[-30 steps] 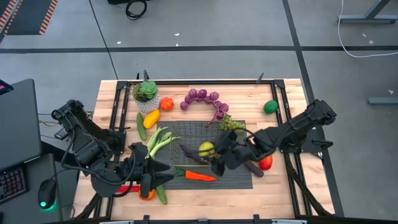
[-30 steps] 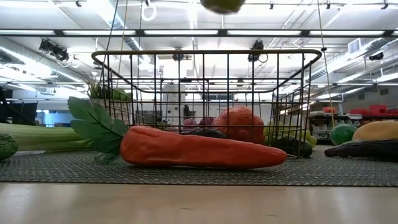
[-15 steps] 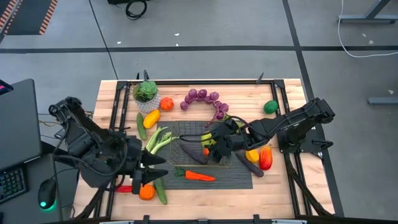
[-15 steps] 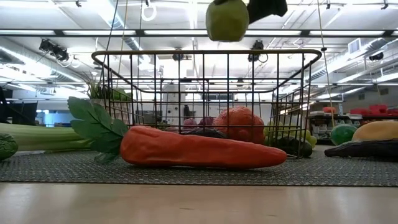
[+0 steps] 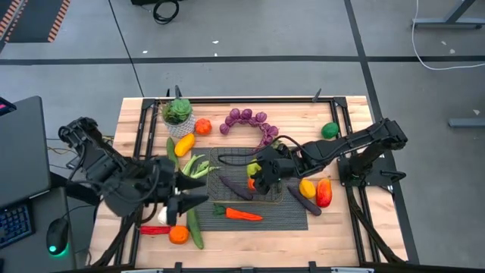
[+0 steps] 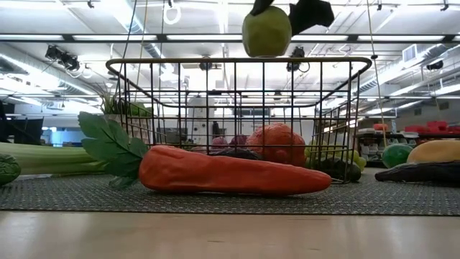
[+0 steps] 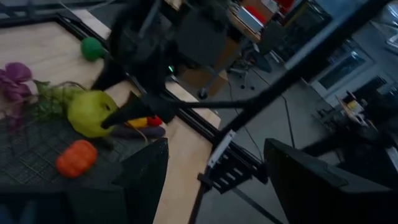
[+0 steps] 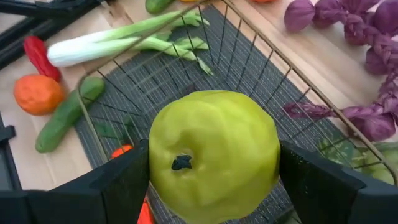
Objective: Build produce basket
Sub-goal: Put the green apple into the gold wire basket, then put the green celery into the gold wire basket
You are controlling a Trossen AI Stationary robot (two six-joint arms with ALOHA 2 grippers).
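Since a second ago our right end effector (image 8: pixel 214 186) has carried the green apple (image 8: pixel 214 155) over the basket (image 5: pixel 244 179) and lower, so it now hangs just above the rim in the low view. We grip it clenched between both fingers, across its widest part. We judge it light, hard and smooth, so it could slip or roll; the wide middle is the safest hold. The basket sits on the dark mat (image 5: pixel 292 216) on the tabletop (image 5: pixel 348 114), with an orange piece inside. Our left end effector (image 5: pixel 186 193) waits near the leek (image 5: pixel 193 171), fingers spread, empty. We can read no labels or writing.
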